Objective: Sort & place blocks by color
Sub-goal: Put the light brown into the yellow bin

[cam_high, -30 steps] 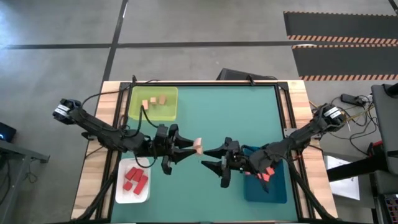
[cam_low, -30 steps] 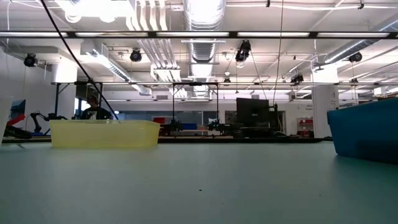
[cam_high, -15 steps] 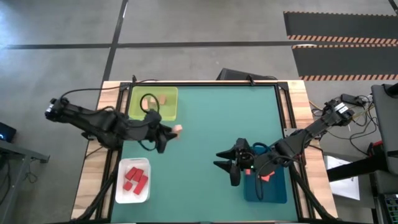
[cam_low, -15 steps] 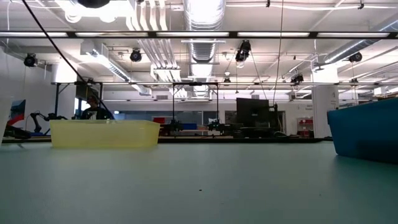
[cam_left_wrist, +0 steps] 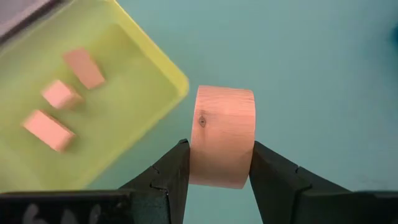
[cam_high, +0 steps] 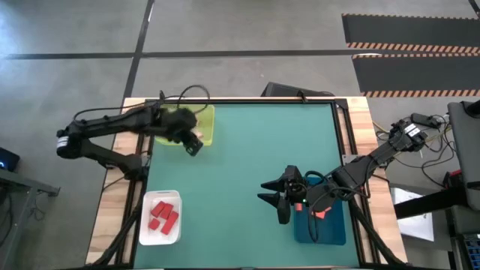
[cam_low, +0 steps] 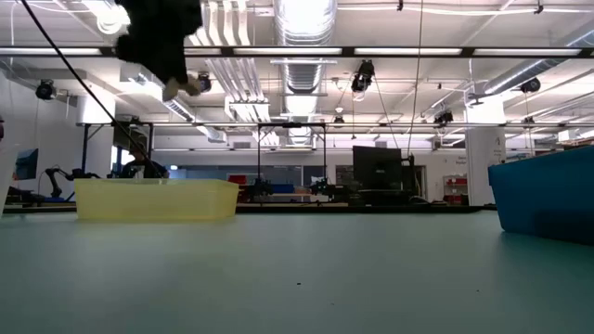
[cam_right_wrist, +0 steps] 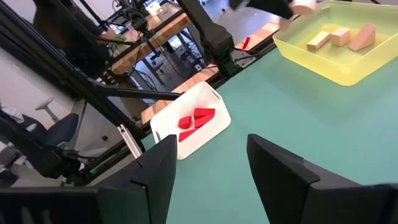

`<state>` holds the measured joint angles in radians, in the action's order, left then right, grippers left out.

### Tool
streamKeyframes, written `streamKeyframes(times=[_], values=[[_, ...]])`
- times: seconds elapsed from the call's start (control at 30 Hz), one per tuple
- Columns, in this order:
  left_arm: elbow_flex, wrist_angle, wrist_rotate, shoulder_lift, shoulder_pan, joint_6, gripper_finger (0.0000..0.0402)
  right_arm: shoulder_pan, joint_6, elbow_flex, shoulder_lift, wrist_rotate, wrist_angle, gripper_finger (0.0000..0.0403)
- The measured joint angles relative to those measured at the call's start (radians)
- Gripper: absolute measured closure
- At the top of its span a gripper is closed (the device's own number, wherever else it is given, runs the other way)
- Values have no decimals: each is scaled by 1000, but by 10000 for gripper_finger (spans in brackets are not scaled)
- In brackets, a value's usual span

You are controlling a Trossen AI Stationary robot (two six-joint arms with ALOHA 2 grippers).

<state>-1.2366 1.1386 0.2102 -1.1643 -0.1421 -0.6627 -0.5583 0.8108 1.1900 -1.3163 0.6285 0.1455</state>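
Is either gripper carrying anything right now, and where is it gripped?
The left gripper pinches a tan cylinder block across its curved sides; the right gripper is open, empty.

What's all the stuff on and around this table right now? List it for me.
Table: one, teal top.
Yellow-green tray: one, far left of the table.
Tan blocks: three, inside the yellow-green tray.
White tray: one, near left edge.
Red blocks: a few, in the white tray.
Blue tray: one, near right; orange-red pieces show in it.
Tan round block: one, held at the yellow-green tray's edge.
Left gripper: fingers shut on the tan round block.
Right gripper: open, by the blue tray.
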Motion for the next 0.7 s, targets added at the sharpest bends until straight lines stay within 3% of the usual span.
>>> streamKeyframes(times=[0.2,0.37,0.47,0.7], values=[[0,-3,-142,-132,-261,520,274,0,0,0,0,1,8,218],[0,-27,-170,-258,-415,887,274,2,0,0,0,3,8,218],[0,-52,-177,-340,-485,961,274,5,0,0,0,4,8,218],[-2,-60,-184,-506,-554,933,274,11,0,0,0,30,30,218]])
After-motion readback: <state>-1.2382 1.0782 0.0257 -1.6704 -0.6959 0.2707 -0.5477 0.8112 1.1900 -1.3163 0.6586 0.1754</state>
